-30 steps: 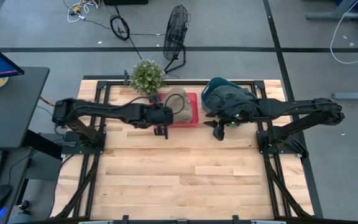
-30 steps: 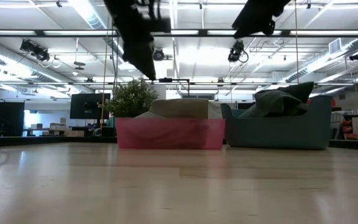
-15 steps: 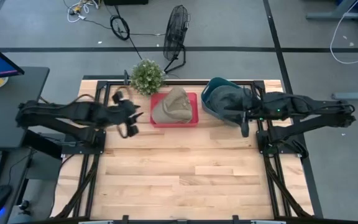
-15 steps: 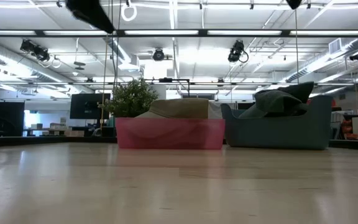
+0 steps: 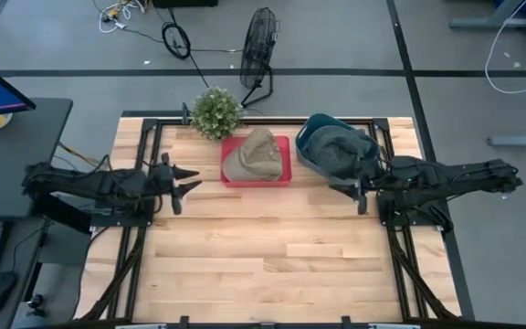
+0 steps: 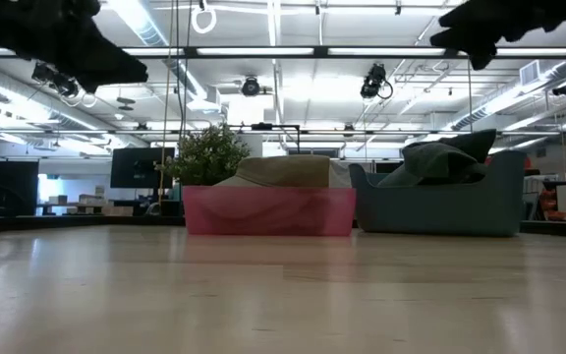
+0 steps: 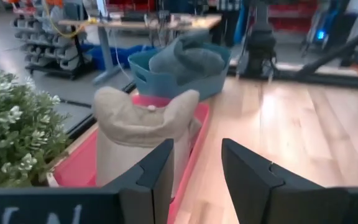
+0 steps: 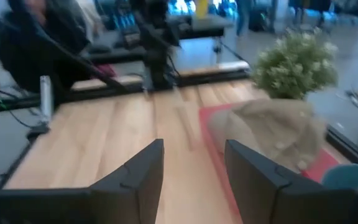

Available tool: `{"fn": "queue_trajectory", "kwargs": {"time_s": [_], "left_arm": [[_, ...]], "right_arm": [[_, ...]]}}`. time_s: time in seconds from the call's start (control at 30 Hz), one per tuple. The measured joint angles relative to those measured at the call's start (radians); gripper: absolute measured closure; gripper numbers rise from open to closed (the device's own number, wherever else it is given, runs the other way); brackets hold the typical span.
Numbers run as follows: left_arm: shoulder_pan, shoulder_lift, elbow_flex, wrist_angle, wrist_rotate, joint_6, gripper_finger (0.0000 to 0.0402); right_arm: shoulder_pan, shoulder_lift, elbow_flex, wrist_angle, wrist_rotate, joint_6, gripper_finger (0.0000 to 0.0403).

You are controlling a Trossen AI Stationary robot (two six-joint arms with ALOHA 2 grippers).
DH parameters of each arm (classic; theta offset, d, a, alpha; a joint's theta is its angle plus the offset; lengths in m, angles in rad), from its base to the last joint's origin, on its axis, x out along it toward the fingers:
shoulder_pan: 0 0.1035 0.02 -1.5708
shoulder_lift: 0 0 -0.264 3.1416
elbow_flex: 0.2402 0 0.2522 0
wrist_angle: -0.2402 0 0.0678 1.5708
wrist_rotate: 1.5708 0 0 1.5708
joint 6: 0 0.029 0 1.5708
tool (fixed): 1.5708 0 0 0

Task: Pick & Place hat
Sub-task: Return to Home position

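A tan hat (image 5: pixel 256 155) lies in a pink tray (image 5: pixel 284 174) at the far middle of the table. A dark grey-green hat (image 5: pixel 338 146) sits heaped in a teal bin (image 5: pixel 307 128) right of the tray. My left gripper (image 5: pixel 188 179) hovers left of the tray, open and empty, pointing level at it. In the left wrist view the left gripper (image 7: pixel 194 180) faces the tan hat (image 7: pixel 143 127) and the teal bin (image 7: pixel 176 71). My right gripper (image 5: pixel 347 190) hangs near the bin's front, open and empty. In the right wrist view the right gripper (image 8: pixel 194 180) looks toward the tan hat (image 8: pixel 272 134).
A potted plant (image 5: pixel 215 111) stands at the far edge, just left of the tray. A floor fan (image 5: pixel 258 41) is beyond the table. Bare wooden tabletop (image 5: pixel 272 256) spreads across the near half. In the low view both arms (image 6: pixel 67 39) stay high above the tray (image 6: pixel 268 211).
My left gripper has pulled back from beside the pink tray toward the table's left edge and tipped from pointing down to level. My right gripper has drawn back from the bin's front toward the right edge. Both hats have stayed put.
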State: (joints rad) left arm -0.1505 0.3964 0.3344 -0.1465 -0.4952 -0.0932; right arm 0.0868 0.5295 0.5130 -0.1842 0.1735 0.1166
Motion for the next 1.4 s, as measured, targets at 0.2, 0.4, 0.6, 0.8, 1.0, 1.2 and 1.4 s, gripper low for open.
{"fn": "queue_trajectory", "kwargs": {"time_s": [0.2,0.4,0.6,0.8,1.0,1.2,1.4], "left_arm": [[0.001,-0.158,-0.13,0.054,0.0,0.0,0.0264],[0.001,-0.256,-0.193,0.086,0.001,0.01,0.0264],[0.001,-0.305,-0.198,0.072,0.088,0.053,0.0264],[0.0,-0.307,-0.198,0.072,0.156,0.061,0.0264],[0.001,-0.307,-0.198,0.089,0.168,0.101,0.0264],[0.001,-0.307,-0.198,0.094,0.168,0.104,0.0264],[0.001,-0.306,-0.234,0.12,0.201,0.055,0.0264]], "right_arm": [[-0.008,-0.19,-0.17,0.138,-0.013,-0.027,0.023],[-0.013,-0.354,-0.296,0.171,-0.017,-0.023,0.023],[-0.013,-0.463,-0.371,0.173,-0.02,-0.027,0.023],[-0.013,-0.53,-0.452,0.217,-0.056,-0.048,0.023],[-0.014,-0.53,-0.497,0.267,-0.058,-0.069,0.023],[-0.014,-0.53,-0.498,0.266,-0.059,-0.062,0.023],[-0.014,-0.53,-0.498,0.259,-0.072,-0.054,0.023]]}}
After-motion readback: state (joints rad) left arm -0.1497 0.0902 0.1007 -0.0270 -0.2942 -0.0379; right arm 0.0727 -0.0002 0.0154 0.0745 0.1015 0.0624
